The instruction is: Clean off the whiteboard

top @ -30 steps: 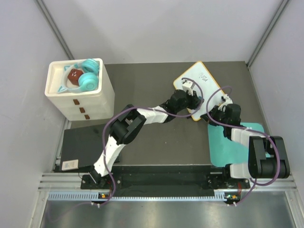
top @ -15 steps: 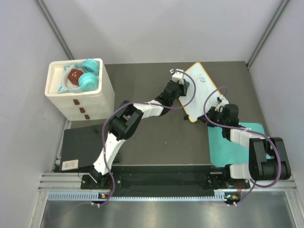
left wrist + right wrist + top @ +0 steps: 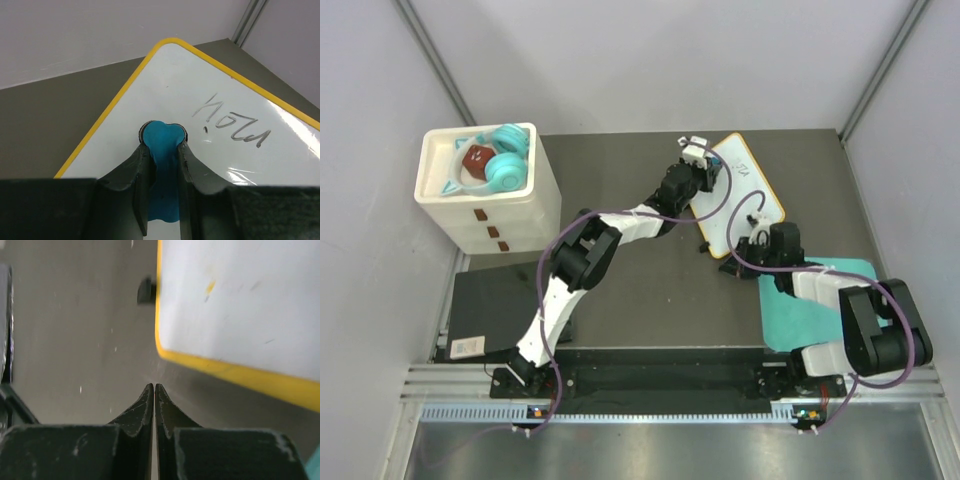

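The whiteboard, white with a yellow frame, lies tilted at the back right of the table. Dark scribbles sit near its far corner and show clearly in the left wrist view. My left gripper is shut on a blue eraser, which rests on the board just left of the scribbles. My right gripper is shut and empty, its tips on the table just off the board's near yellow corner. A black clip sits on the board's edge.
A teal mat lies under the right arm. A white drawer box with teal headphones on top stands at the back left. A black pad lies at the near left. Grey walls close in the sides.
The whiteboard has turned and slid left. My left gripper, with the eraser, has moved from the board's middle to its far-left part. My right gripper has moved left, off the board's near edge.
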